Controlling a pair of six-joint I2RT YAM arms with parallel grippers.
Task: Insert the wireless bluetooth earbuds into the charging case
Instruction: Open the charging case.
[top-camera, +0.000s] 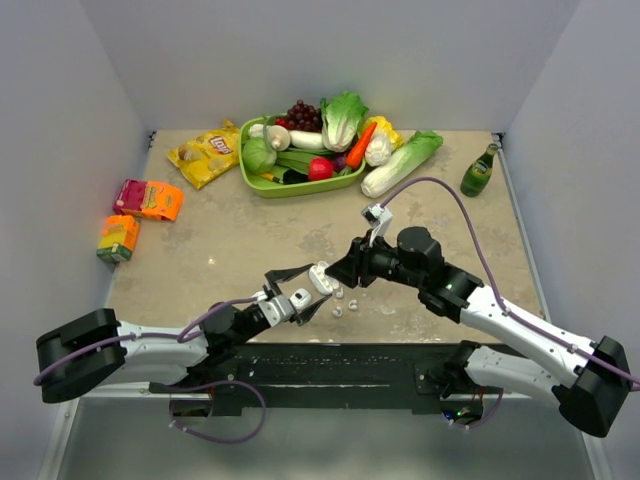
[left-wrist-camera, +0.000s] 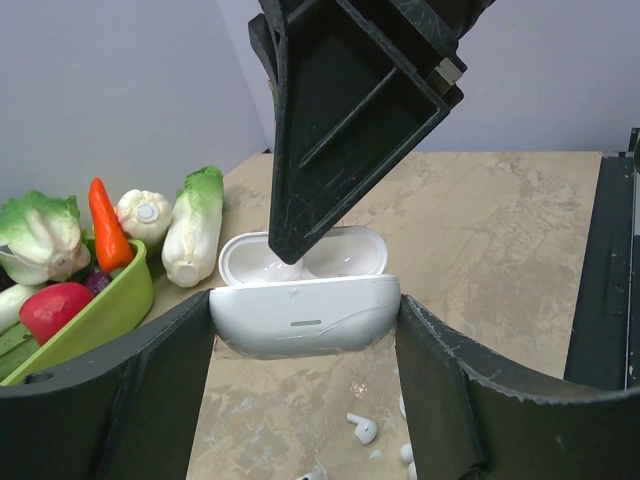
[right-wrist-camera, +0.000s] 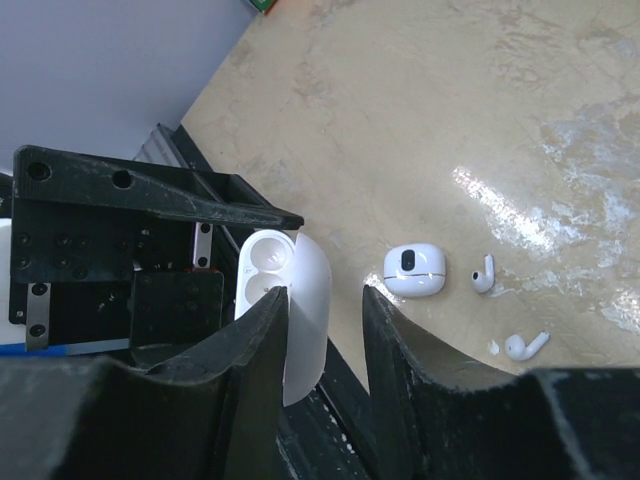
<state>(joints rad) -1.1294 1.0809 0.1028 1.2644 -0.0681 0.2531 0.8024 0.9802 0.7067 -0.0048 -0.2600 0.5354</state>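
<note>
And the left hand (left-wrist-camera: 305, 305) clamps the open charging case (left-wrist-camera: 330, 312) mid-frame, the right hand (right-wrist-camera: 325, 292) dips toward its wells, grip impossible to tell, loose earbuds (right-wrist-camera: 483, 272) lower right on the worktop (right-wrist-camera: 500, 120), and an off-centre push could twist that case free!

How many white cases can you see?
2. The open charging case is clamped in the left gripper jaws. The small closed case lies on the table beside two loose earbuds.

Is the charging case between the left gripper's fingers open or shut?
Open. The charging case has its lid raised behind the body; the right wrist view shows its hollow inside.
</note>
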